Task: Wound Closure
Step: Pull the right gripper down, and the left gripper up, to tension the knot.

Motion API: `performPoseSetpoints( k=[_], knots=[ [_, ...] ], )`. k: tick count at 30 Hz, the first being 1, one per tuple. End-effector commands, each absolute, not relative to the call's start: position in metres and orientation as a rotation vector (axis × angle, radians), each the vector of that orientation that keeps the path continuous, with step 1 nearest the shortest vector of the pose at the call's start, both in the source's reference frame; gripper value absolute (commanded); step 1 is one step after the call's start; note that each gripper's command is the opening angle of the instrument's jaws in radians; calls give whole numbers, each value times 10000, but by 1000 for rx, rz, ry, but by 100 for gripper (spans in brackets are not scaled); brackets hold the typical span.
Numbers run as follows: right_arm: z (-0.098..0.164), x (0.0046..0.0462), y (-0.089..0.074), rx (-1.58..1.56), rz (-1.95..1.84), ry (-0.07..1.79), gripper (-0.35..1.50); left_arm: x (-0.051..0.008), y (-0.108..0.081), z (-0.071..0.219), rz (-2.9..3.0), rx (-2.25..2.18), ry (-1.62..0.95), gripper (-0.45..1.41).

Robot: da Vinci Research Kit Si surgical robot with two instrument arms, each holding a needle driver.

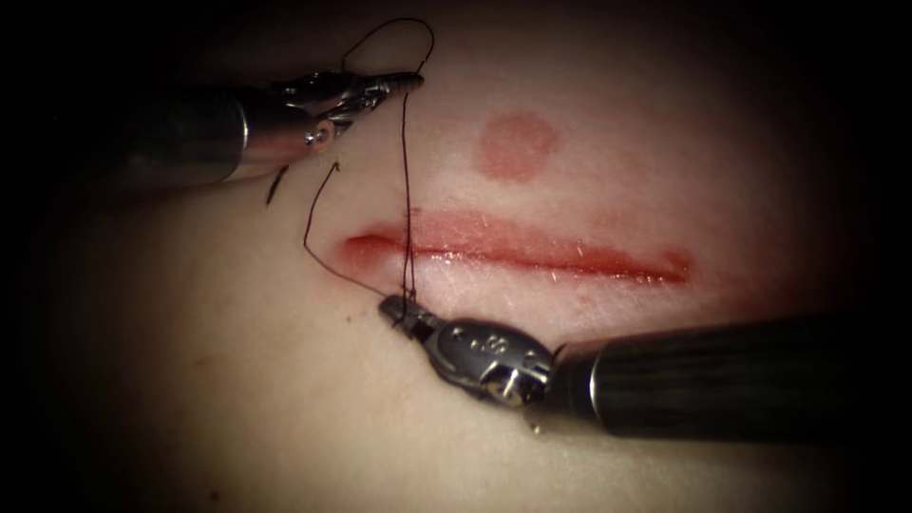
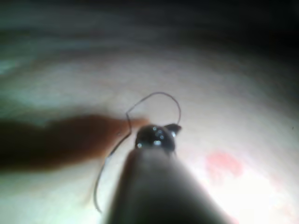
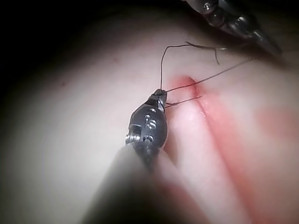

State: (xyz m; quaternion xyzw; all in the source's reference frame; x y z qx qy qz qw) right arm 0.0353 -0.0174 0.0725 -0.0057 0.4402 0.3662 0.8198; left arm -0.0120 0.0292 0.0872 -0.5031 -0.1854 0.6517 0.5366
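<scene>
Thread (image 1: 407, 190): dark strand runs taut and near upright across the left end of the cut (image 1: 518, 249), from the left tool's tip down to the right tool's tip. It meets the tissue (image 1: 237, 380) at the cut's left end, where two strands lie close together just above the right tool. A free tail curves out to the left of the cut, rises, and ends in a small hook near the left tool's wrist. Above the left tool a loop of thread arcs up and back down to its tip.

Needle: cannot make it out with certainty; a short dark sliver lies on the tissue just under the left tool's shaft, too small to identify.

Left tool (image 1: 404, 82): comes in from the far left edge of the tissue, jaws closed on the thread at their tip, well above the cut. In the left wrist view the tool (image 2: 156, 135) shows the thread loop (image 2: 159, 95) arching over its tip.

Right tool (image 1: 397, 309): lies just below the cut's left end, jaws closed on the thread, tip touching or nearly touching the tissue. Right wrist view confirms the tip (image 3: 159, 95) pinching the strands beside the cut's end.

Red fluid (image 1: 570, 258) lines the cut; a round reddish mark (image 1: 515, 146) sits on the tissue above it.
</scene>
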Motion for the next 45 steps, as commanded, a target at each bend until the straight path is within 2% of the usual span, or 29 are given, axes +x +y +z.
performPoseSetpoints(
  k=[1,20,29,36,45],
  knots=[
    [724,358,-184,-5,776,940,-35,-121,296,882,1558,-1205,-429,-35],
    [665,329,-221,31,735,965,-35,-80,325,879,1605,-1301,-340,-35],
    [653,332,-229,55,715,980,-35,-48,341,872,1626,-1338,-299,-35],
    [643,333,-237,144,591,1060,-35,-42,348,875,1629,-1339,-280,-35],
    [618,330,-250,313,239,1084,-35,-53,351,882,1627,-1342,-273,-35]
  ],
)
